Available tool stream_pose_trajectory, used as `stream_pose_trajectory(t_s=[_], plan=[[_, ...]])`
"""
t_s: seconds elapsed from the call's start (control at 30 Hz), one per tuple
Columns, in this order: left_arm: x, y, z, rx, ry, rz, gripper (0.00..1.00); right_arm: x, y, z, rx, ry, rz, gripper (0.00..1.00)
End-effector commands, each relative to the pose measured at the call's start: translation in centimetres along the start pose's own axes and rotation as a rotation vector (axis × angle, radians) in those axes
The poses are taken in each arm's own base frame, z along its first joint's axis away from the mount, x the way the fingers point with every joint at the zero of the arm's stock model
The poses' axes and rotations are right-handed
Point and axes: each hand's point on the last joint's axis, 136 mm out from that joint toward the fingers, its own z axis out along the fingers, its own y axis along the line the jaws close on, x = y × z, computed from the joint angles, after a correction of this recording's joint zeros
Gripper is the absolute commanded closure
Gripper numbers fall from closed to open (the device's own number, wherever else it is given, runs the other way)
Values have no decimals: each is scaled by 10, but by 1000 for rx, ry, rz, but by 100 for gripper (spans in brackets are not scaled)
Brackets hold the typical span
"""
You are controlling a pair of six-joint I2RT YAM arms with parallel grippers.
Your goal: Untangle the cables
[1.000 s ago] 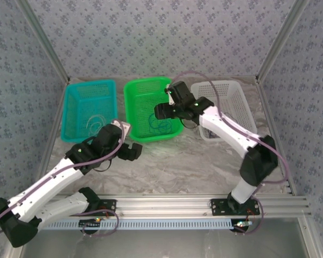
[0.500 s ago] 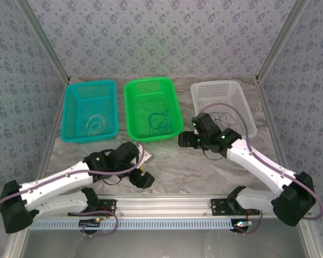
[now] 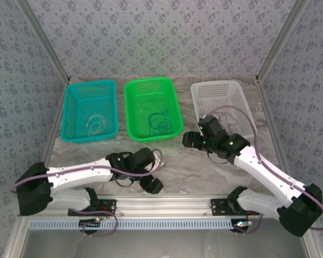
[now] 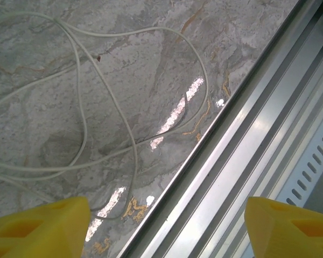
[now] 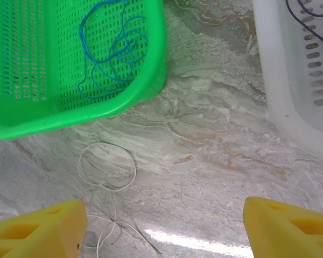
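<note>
— What can be made out from above?

— A whitish cable (image 3: 94, 124) is seen in the teal basket (image 3: 90, 84), a blue cable (image 3: 160, 123) in the green basket (image 3: 148, 80) and a dark cable (image 3: 226, 115) in the white basket (image 3: 218, 83). All three baskets are set along the far side of the tabletop (image 3: 188, 166), so these cables are kept well apart.

— And from the left wrist?

— The left fingers (image 4: 37, 228) are held wide apart, with nothing between them. A loose whitish cable (image 4: 81, 102) is spread just beyond them, its strands crossing, close to the metal rail (image 4: 247, 150) at the near edge. If two strands were pinched at once, the tangle would probably be tightened. The cable could also be dragged onto the rail.

— From the right wrist?

— The right fingers (image 5: 37, 231) are likewise spread and empty. A loop of what appears to be the loose whitish cable (image 5: 106, 143) is seen near the green basket's corner. It could be snagged there, or the basket could be shoved.
</note>
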Motion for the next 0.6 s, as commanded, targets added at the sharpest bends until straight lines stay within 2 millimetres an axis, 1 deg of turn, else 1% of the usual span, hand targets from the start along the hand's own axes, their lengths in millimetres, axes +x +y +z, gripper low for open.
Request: stream_pose_trajectory(t_s=[0.0, 0.13, 0.27, 0.4, 0.47, 0.57], plan=[[-1, -7, 9, 31, 20, 5, 26, 1, -11, -4, 36, -16, 26, 21], [5, -6, 23, 41, 62, -2, 31, 2, -15, -6, 36, -27, 32, 21], [7, 3, 35, 1, 88, -15, 38, 2, -18, -10, 38, -37, 39, 20], [6, 9, 43, -27, 96, -19, 50, 1, -20, -14, 39, -48, 44, 20], [7, 12, 46, -40, 107, -20, 61, 2, -22, -15, 40, -53, 50, 20], [2, 18, 44, -90, 103, -10, 83, 3, -25, -17, 38, -59, 60, 19]])
